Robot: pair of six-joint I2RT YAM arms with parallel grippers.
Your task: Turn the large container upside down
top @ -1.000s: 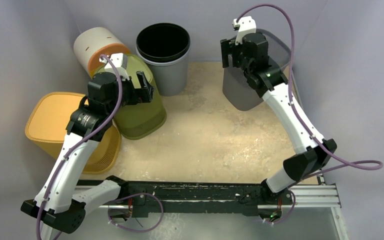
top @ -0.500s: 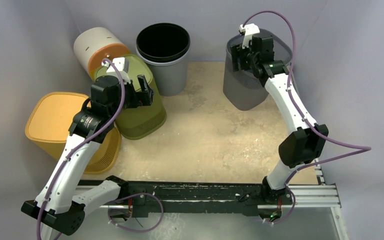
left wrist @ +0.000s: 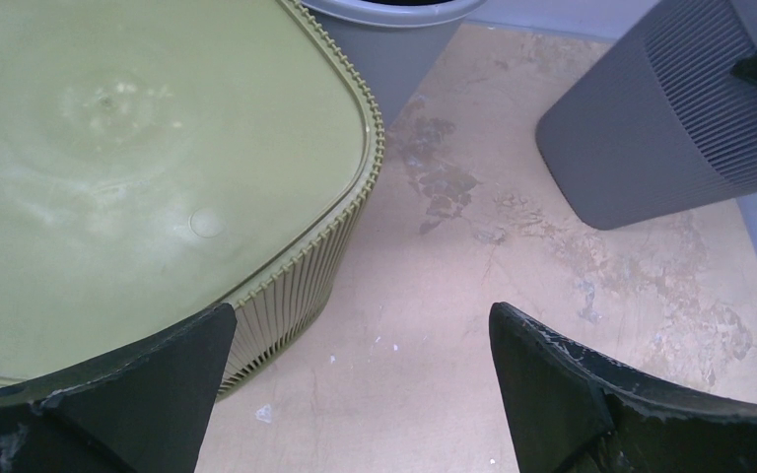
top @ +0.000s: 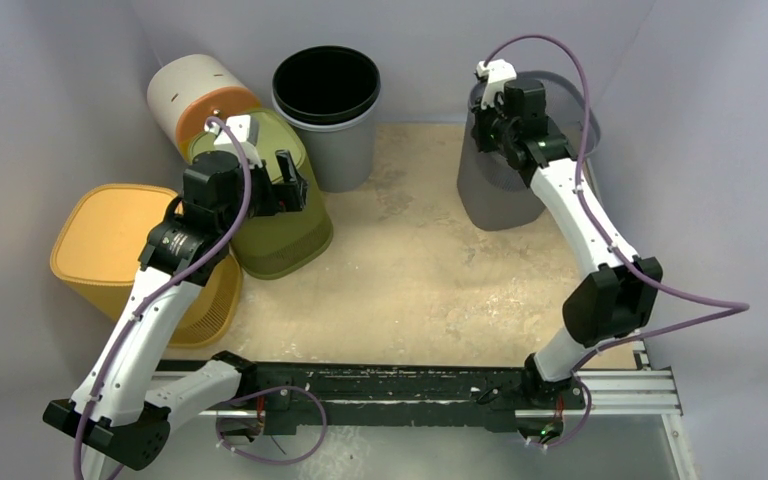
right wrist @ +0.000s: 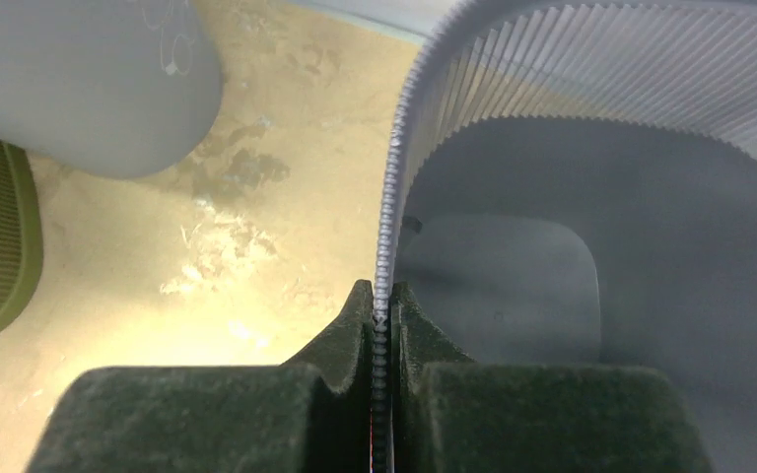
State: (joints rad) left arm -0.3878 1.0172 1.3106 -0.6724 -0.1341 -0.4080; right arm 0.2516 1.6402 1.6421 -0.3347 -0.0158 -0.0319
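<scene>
The large container (top: 500, 195) is a grey ribbed bin standing upright at the back right, its mouth facing up. My right gripper (top: 487, 115) comes down from above onto its left rim. The right wrist view shows that gripper (right wrist: 381, 296) shut on the thin beaded rim (right wrist: 392, 197), one finger outside the wall and one inside, with the dark inside of the bin (right wrist: 552, 286) to the right. My left gripper (top: 290, 180) hovers open over the edge of an olive container (top: 275, 225). Nothing lies between its fingers (left wrist: 362, 313).
The olive container (left wrist: 138, 148) stands bottom up at the left. A yellow container (top: 110, 240) sits bottom up further left. A white and orange cylinder (top: 195, 90) lies behind them. A grey bin with a black rim (top: 327, 90) stands at the back middle.
My right gripper has moved down onto the left rim of the grey container and shut on it. The container has shifted slightly right. The left arm has barely moved.
</scene>
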